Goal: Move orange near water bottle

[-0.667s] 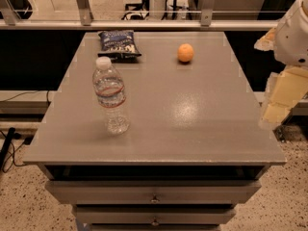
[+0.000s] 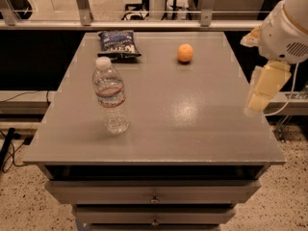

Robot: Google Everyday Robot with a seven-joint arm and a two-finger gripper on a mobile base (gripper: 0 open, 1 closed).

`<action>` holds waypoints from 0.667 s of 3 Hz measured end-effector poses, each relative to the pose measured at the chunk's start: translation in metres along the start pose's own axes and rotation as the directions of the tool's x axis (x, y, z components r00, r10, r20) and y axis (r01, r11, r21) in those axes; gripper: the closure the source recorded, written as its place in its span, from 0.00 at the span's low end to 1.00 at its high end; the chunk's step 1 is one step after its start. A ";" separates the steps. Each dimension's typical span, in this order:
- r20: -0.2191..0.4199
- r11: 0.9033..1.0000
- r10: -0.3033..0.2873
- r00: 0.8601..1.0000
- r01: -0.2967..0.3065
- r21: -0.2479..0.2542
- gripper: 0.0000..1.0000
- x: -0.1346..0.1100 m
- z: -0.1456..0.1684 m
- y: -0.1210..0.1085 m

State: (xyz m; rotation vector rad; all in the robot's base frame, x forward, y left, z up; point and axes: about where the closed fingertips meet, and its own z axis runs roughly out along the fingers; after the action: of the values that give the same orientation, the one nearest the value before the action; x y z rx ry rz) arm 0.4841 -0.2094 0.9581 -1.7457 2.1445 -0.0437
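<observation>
Grey table (image 2: 192, 129) fills the view, with drawers (image 2: 154, 194) below its front edge. At the far left, dark cables (image 2: 8, 148) lie on the speckled floor. On the left half of the top, the bottle (image 2: 110, 96) stands upright, white cap up and a red band round its middle, nearer the front than the other things. Behind it, near the back edge, a dark blue bag (image 2: 119, 43) lies flat, apart from the bottle. To the right of the bag, also near the back and roughly mid-width, the orange (image 2: 185, 53) sits alone on the bare top, well apart from the bottle and touching nothing else. A rail (image 2: 144, 25) runs along behind the table. At the far right, the white arm (image 2: 286, 30) comes in from the upper corner, and the cream gripper (image 2: 257, 102) hangs below it, pointing down, over the table's right edge, above the surface and well apart from the orange. It holds nothing that can be seen; it is wide open.
</observation>
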 end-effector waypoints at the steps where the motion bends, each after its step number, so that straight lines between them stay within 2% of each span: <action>1: 0.070 1.000 -0.012 0.998 0.012 -0.007 0.00 -0.005 0.031 -0.036; 2: 0.180 0.999 0.040 0.983 -0.041 0.001 0.00 -0.027 0.076 -0.089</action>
State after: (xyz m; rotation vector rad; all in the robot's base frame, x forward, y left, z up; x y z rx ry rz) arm 0.5955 -0.1888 0.9171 -1.6357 2.0466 0.1153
